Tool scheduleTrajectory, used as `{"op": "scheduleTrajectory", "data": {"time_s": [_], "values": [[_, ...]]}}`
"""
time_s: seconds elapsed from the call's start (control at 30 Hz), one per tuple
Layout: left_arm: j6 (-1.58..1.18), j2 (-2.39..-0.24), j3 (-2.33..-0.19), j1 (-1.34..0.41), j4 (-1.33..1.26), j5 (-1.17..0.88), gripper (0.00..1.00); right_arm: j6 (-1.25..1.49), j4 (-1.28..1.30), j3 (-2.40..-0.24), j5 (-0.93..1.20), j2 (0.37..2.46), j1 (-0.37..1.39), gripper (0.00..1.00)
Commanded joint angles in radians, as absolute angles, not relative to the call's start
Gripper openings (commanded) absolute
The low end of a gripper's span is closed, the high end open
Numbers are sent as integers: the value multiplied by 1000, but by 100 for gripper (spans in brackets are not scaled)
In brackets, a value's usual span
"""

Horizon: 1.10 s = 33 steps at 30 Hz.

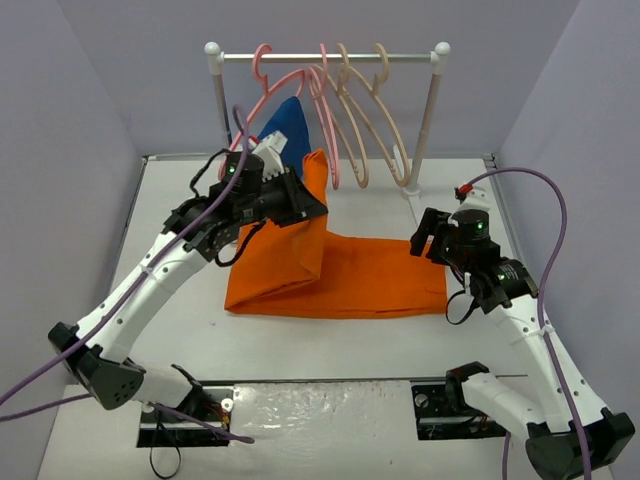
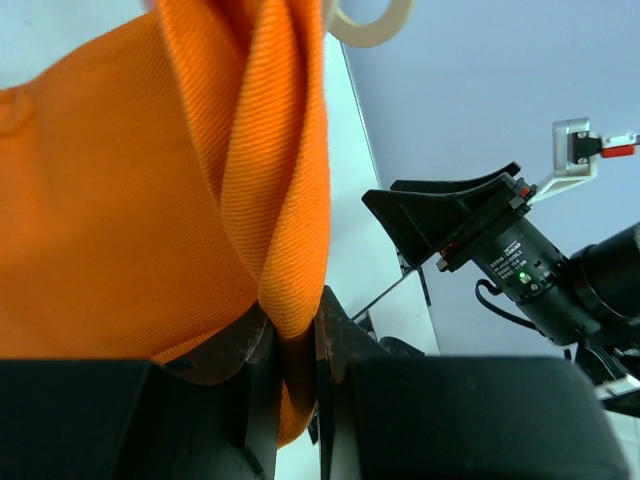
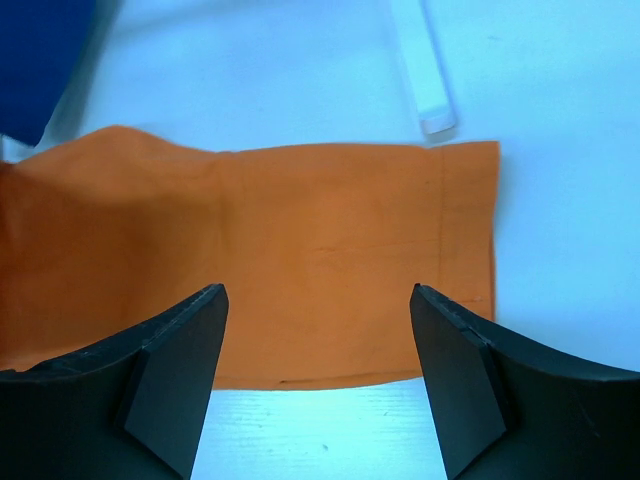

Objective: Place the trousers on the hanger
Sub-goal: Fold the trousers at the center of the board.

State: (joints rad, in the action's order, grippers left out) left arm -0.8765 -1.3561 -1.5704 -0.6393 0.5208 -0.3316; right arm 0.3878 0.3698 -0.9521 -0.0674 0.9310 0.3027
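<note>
The orange trousers lie across the middle of the table, their left part lifted and folded up. My left gripper is shut on a bunched fold of them, seen close in the left wrist view with orange cloth filling much of the frame's left half. My right gripper is open and empty, hovering over the trousers' right end, fingers either side of the near hem. Two cream-beige hangers hang on the rail at the back; a cream curve shows just above the cloth.
A white rack stands at the back with pink hangers and a dark blue garment on its left side. The rack's white foot lies beyond the trousers. Grey walls close in on three sides.
</note>
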Motion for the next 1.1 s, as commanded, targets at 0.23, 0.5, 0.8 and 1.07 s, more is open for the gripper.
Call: {"op": "scheduleTrajectory", "data": {"time_s": [0.23,0.5,0.8,1.07], "values": [[-898,-1596,-1812,-840,237,-261,0,388,487,-1106,-352,851,299,84],[-894,-1750,-1954,-905,211,-281,0,381,538,-1232,-378,765,300,99],[-903,-1925,-2141,-954,218,-281,0,371,566,-1291,-386,720,300,100],[-874,-2052,-2210,-965,271,-207,0,368,568,-1272,-355,710,299,100]]}}
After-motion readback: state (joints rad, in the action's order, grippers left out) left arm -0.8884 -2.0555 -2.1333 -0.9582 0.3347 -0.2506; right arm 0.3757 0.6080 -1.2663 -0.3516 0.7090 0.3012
